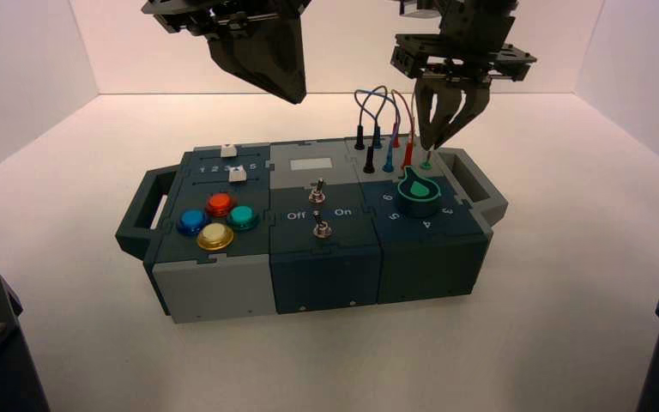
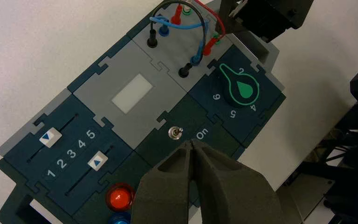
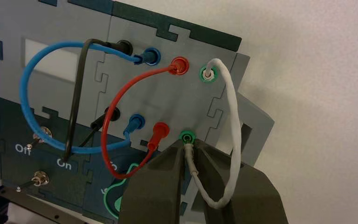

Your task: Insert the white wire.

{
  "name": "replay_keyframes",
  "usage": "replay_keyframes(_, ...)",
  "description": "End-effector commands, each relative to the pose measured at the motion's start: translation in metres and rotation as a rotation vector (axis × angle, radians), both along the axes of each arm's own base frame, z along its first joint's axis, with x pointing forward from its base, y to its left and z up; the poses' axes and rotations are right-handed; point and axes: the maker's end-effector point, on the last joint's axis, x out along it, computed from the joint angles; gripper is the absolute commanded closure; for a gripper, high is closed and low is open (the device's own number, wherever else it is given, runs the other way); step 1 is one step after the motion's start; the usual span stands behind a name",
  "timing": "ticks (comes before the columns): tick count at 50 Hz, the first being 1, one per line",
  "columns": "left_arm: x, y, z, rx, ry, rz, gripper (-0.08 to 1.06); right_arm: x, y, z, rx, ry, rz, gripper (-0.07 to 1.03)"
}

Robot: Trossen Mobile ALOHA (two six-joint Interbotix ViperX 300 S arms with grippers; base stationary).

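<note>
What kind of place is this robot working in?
Probably a robotics test bench: a box of buttons, sliders and plug-in leads, two robot arms over it, and plain pale walls around.

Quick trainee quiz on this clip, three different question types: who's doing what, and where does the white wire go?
1. Multiple choice: at the near green socket, the right claw grips which wire? a) red b) white c) blue
2. True or false: the left claw waits above the box, holding a red plug.
3. Fill in: the white wire's other end sits in a socket ringed in ____.

Key: 1 b; 2 false; 3 green
</note>
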Motion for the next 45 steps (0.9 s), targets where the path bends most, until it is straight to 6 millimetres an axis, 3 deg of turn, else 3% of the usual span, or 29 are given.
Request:
replay_keyframes(1, 0.0048, -0.0071, 0.0125, -0.027, -0.026, -0.006, 1.01, 0.0098, 0.0067, 0.01, 0.023, -0.036, -0.005, 0.99)
replay_keyframes(45, 0.0049, -0.0073, 0.0132, -0.02, -0.032, -0.02, 1.01, 0.0085, 0.0079, 0.005, 0.023, -0.025, -0.011, 0.99)
